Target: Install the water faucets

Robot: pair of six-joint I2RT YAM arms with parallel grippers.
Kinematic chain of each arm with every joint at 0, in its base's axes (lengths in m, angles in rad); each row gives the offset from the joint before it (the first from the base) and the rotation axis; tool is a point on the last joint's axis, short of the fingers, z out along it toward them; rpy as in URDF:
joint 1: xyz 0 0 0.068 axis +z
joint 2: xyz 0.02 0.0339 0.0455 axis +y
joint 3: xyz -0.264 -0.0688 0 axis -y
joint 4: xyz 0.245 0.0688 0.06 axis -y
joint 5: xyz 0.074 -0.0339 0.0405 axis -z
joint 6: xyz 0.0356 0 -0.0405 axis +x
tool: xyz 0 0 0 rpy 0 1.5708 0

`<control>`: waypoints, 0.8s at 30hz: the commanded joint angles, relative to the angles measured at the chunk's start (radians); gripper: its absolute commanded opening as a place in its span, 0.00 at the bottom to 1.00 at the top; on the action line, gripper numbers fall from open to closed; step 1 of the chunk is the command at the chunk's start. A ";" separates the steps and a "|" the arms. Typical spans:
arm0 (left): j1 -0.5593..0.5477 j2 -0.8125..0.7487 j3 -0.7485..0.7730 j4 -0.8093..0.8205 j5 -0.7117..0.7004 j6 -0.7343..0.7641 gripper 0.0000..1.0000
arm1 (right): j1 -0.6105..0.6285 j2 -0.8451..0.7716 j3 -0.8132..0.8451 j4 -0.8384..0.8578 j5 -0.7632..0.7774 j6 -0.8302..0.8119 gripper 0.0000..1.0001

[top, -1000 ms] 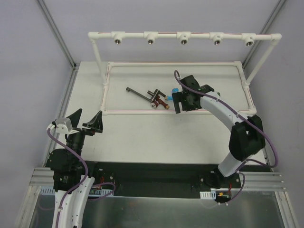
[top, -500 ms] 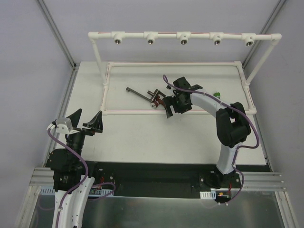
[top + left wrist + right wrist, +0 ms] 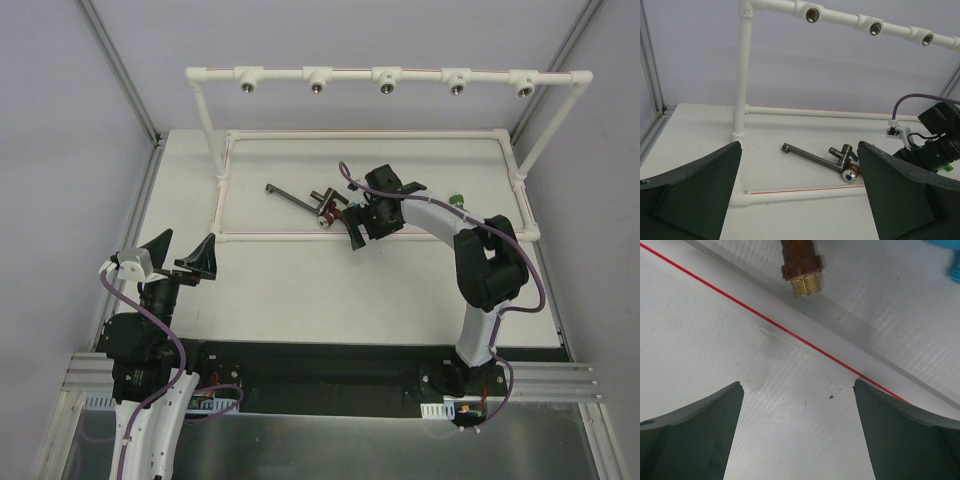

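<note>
dark-fingered, spread and empty, the left gripper (image 3: 800,200) is parked at the near edge. further in, the right gripper (image 3: 797,385), likewise parted and empty, is poised just short of the red-brown tap piece with a brass threaded end (image 3: 800,265). pickup is judged in hand: a short advance and closing are called for, then the far white pipe frame's sockets (image 3: 387,88).

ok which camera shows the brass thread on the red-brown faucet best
Right wrist: the brass thread is close and sharp. Left wrist shows the faucet from afar, thread hidden; top external shows the faucet tiny, thread unclear.
</note>
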 commanded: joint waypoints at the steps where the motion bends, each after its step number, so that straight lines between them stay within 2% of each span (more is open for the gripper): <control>1: -0.010 -0.171 0.022 0.025 -0.005 0.012 0.99 | -0.017 -0.040 0.032 0.033 0.050 -0.044 0.96; 12: -0.010 -0.169 0.021 0.024 -0.005 0.013 0.99 | -0.028 0.037 0.046 0.044 0.004 -0.067 0.96; 18: -0.010 -0.168 0.021 0.023 -0.003 0.012 0.99 | -0.022 0.054 0.035 0.031 -0.105 -0.070 0.96; 24: -0.010 -0.165 0.021 0.025 -0.003 0.012 0.99 | 0.050 0.011 -0.011 0.024 -0.124 -0.034 0.96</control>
